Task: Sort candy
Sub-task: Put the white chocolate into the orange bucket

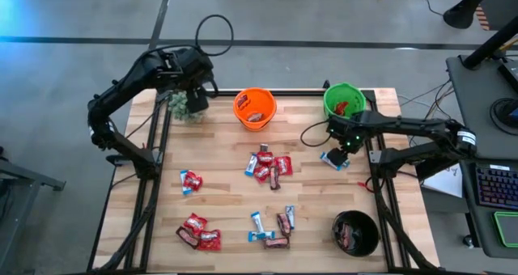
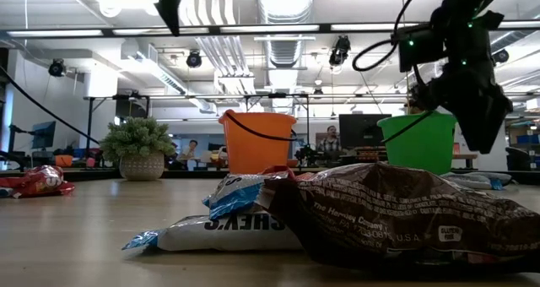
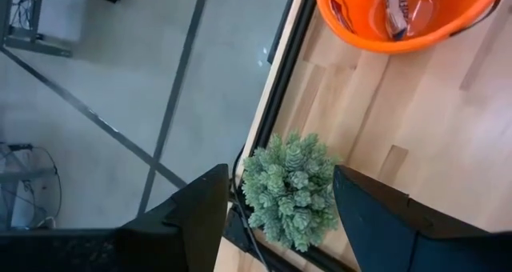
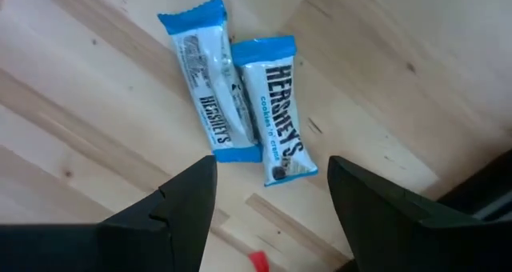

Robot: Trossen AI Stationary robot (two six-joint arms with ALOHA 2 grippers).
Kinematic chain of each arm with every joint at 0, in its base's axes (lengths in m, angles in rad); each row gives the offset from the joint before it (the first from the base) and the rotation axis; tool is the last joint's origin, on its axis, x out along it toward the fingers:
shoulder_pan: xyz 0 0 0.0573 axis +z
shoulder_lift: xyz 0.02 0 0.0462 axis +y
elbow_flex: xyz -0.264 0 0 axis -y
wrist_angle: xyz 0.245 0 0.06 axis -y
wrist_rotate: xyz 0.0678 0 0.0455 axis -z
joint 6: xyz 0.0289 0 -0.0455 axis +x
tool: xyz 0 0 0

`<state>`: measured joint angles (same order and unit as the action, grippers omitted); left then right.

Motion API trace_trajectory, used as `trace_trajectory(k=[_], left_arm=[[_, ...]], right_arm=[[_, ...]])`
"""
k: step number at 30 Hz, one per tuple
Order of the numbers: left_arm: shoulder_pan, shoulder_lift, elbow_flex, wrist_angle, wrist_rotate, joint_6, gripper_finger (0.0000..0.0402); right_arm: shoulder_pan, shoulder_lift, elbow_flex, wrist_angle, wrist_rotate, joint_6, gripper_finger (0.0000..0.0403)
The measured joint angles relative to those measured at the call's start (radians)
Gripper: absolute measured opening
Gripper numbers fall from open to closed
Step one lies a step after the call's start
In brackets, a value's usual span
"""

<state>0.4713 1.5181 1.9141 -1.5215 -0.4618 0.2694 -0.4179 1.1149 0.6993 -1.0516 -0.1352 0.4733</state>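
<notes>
Pale wooden planks make up the table (image 1: 227,198), which stands on a grey floor. Along its far edge sit a small green bushy plant (image 1: 183,106), a round orange plastic bucket (image 1: 255,108) with a couple of wrapped sweets inside, and a round green plastic bucket (image 1: 343,99) holding something red. A round black bowl (image 1: 356,231) with dark wrappers in it rests near the front right corner.

Candy lies scattered over the table: a mixed heap of red packets and dark bars (image 1: 268,167) in the middle, a red packet (image 1: 191,180) and a blue-and-white bar to the left, a cluster of red packets (image 1: 198,232) at the front left, and a group of blue-and-white and dark brown bars (image 1: 273,226) at the front centre. Two blue-and-white Hershey's bars (image 4: 240,120) lie side by side, touching, on the wood near the green bucket.

The right gripper (image 1: 340,150) hangs just above this pair, its two dark fingers (image 4: 172,208) spread wide with nothing between them; the right wrist view shows the bars lying ahead of the gap. The left gripper (image 1: 193,97) hovers over the plant at the far left corner, its fingers (image 3: 200,216) also parted and empty, with the plant showing between them.

From table height, a dark brown wrapper and a blue-and-white bar fill the foreground.
</notes>
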Motion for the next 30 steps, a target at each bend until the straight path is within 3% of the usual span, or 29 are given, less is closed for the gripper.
trace_trajectory(k=[23,30], left_arm=[[0.0,-0.004,0.002,-0.043,0.0,0.017,0.0207],[0.0,-0.005,0.002,-0.043,0.0,0.028,0.0207]], right_arm=[[0.0,0.0,-0.158,0.171,0.004,0.053,0.0226],[0.0,0.0,-0.16,0.174,0.003,0.104,0.0173]])
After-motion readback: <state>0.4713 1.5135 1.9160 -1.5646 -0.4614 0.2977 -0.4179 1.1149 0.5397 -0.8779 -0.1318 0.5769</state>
